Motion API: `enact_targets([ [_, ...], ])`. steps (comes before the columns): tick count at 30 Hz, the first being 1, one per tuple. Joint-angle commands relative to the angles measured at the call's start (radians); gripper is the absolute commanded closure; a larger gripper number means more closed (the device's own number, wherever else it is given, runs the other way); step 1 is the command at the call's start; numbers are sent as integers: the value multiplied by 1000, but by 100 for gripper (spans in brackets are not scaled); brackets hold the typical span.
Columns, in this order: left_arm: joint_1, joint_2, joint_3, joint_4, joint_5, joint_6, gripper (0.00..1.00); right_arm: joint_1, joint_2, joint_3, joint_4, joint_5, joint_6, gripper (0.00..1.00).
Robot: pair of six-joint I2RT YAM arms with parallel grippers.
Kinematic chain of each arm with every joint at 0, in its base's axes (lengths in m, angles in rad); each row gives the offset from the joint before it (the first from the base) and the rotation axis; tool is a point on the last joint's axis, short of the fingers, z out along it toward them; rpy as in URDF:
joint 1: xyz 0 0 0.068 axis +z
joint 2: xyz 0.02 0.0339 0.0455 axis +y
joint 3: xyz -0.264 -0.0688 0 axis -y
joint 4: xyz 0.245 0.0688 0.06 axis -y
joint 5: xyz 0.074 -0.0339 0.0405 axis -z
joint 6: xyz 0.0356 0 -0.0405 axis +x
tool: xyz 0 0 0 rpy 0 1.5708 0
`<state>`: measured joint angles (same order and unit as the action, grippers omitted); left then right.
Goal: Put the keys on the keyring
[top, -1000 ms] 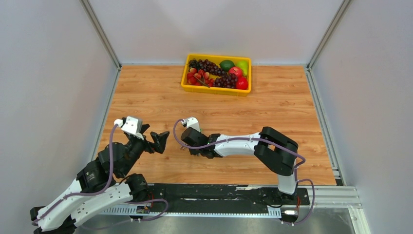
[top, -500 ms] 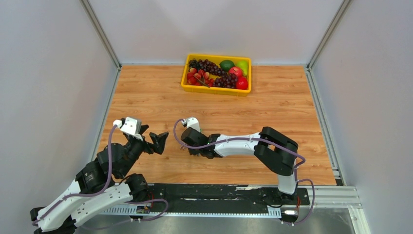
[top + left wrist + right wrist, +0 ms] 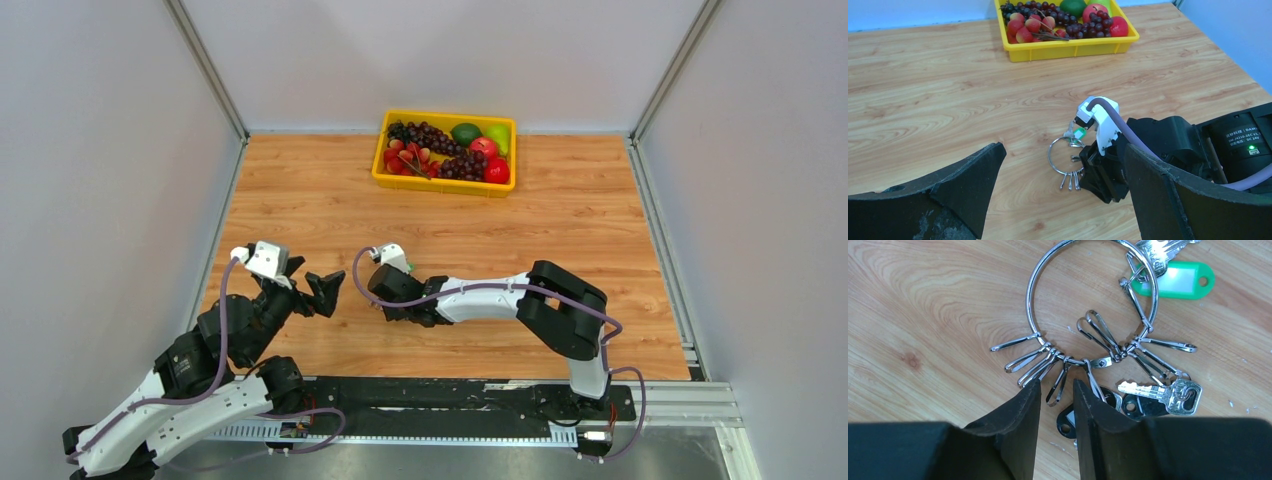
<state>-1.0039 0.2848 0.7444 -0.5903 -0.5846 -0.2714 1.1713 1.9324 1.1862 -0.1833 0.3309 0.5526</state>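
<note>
Keyring (image 3: pixel 1028 295) lies flat on wooden table (image 3: pixel 300 190), near-centre, btwn the two arms & directly under R gripper (image 3: pixel 1055 384). It's a big steel ring w/ a row of snap hooks (image 3: pixel 1040 362) fanned along its near side.

Keys (image 3: pixel 1178 394): one all-silver key sits just R of the fingers, by the hooks. Two black heads lie beside it, one partly hidden behind the finger (image 3: pixel 1093 425) on that side. Whether they're clipped on, can't tell. Another silver key is at the top edge of wrist view, next to a green tag (image 3: pixel 1178 279) that hangs off a long hook.

R gripper points down at the ring, jaws part-open w/ a narrow gap. One hook's tip sits right at the mouth of the gap; wood shows btwn the fingers and nothing is pinched. Vs 1 s ago the jaws have eased apart. In top view the wrist has crept slightly L & toward the near edge, and the elbow followed a touch.

L gripper (image 3: pixel 312 281) hangs just L of the ring, apart from it, jaws spread as wide as they go, empty. No visible change in L arm since the earlier frames.

Yellow basket (image 3: pixel 443 185) of fruit is at the far edge, well apart from the rest, same spot as before.
</note>
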Motion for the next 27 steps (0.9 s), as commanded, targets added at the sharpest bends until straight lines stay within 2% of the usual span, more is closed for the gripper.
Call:
enact_targets([
  [1,2,-9,-4,2,-4,9,0,11,10,39,-3,6,11,64],
  [15,2,-11,-5,0,-5,9,0,13,-1,-4,-24,18,39,67],
  [27,4,-7,-5,1,-6,8,0,29,-43,-54,-40,59,58,79],
])
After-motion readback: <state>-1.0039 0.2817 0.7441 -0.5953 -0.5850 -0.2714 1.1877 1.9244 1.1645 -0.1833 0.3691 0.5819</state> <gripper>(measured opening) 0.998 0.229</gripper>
